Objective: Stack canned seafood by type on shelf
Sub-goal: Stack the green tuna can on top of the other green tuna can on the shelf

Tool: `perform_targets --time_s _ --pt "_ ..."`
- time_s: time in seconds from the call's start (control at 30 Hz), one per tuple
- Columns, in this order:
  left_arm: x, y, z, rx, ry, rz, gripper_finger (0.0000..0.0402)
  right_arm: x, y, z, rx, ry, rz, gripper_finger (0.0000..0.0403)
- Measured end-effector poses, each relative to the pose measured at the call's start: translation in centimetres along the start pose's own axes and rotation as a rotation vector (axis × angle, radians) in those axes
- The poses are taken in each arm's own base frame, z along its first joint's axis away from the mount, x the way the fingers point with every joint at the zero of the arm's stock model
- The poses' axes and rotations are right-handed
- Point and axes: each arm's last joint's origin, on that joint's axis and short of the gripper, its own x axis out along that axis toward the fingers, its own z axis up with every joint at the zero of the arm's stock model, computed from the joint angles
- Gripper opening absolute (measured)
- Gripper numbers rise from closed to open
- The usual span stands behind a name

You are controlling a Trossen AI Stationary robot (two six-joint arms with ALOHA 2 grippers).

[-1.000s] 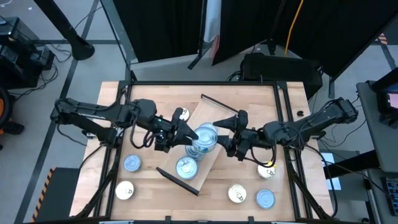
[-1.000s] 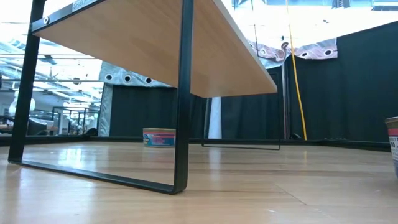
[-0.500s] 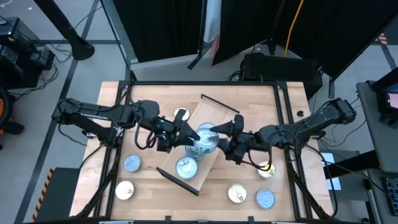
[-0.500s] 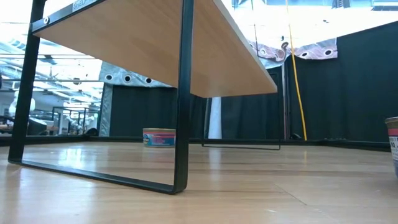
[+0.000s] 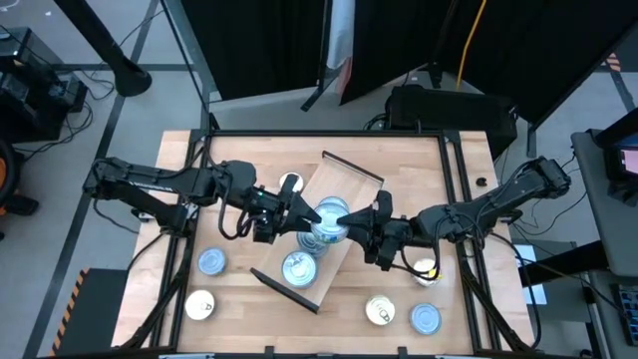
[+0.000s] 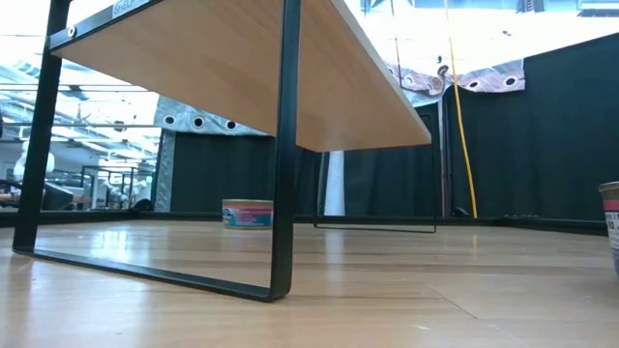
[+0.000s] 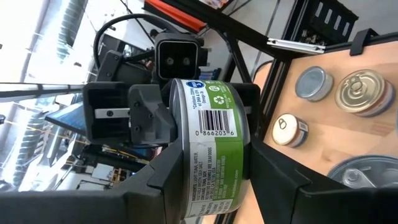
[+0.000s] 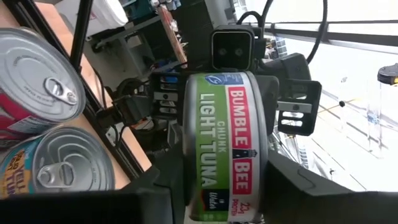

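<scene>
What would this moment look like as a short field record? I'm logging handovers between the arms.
left gripper: closed on the green-labelled tin, above the shelf
right gripper: fingers on the same tin, from the opposite side
tin pose: flat, off the board
shelf: lies at an angle on the tabletop; blue-topped tin on it
loose tins: several on the tabletop, either side of the shelf

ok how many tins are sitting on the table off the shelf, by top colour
blue-topped tins: 2
pale-topped tins: 4
total: 6
</scene>
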Motion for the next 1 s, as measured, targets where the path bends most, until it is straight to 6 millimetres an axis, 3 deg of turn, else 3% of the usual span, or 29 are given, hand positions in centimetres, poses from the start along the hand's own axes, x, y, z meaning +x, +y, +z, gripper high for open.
perform_targets --time_s 0.13,0.27,0.4,0.6,1.0 --pt "0.0 -0.06 -0.03 -0.005 0.006 -0.005 0.0153 -0.01 0.09 -0.01 -0.004 0.0 0.008 0.0121" --pt "0.0 0.05 -0.06 -0.012 0.035 0.016 0.0166 0.0 -0.02 -0.03 0.002 0.007 -0.003 0.0139" --pt "-0.02 0.12 -0.15 -0.074 0.061 0.032 0.0214 -0.01 -0.04 -0.05 0.004 0.013 -0.006 0.0147" --pt "0.05 0.35 0.31 -0.075 0.055 0.072 0.0275 -0.02 -0.06 -0.15 -0.014 0.05 -0.018 0.0127" --pt "-0.21 0.38 0.22 -0.132 0.168 0.114 0.0281 -0.23 -0.12 -0.25 -0.107 0.187 -0.063 0.0132"
